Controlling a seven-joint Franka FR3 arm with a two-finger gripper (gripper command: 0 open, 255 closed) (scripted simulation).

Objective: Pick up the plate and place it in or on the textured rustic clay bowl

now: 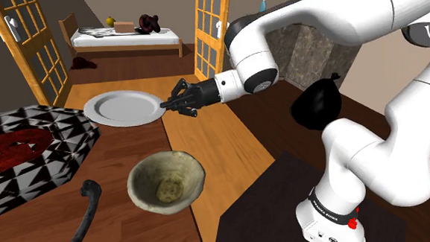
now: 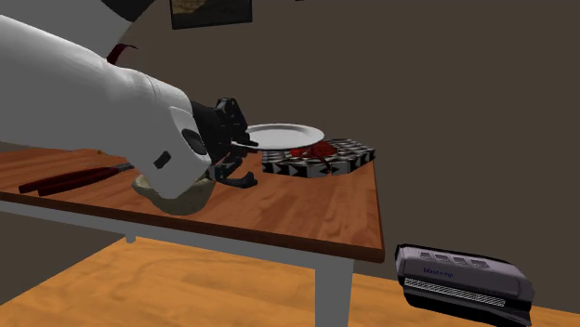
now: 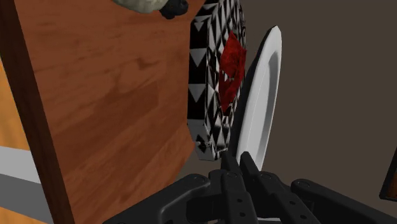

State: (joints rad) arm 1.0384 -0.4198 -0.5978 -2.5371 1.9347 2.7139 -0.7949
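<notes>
My tool point(image 1: 168, 103) is clamped on the rim of the grey plate point(image 1: 122, 107), which hangs level in the air, clear of the worktop point(image 1: 114, 152) and higher than the black-and-white patterned dish point(image 1: 36, 158). The pick looks done. What's left is carrying it to the clay bowl point(image 1: 166, 183), well apart, and setting it down.

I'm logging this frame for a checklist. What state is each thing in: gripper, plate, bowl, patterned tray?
gripper: shut on the plate's rim.
plate: off the table, held about level by its rim, higher than the patterned tray.
clay bowl: upright on the table, plate not in it.
patterned tray: resting on the table, something red inside.
</notes>
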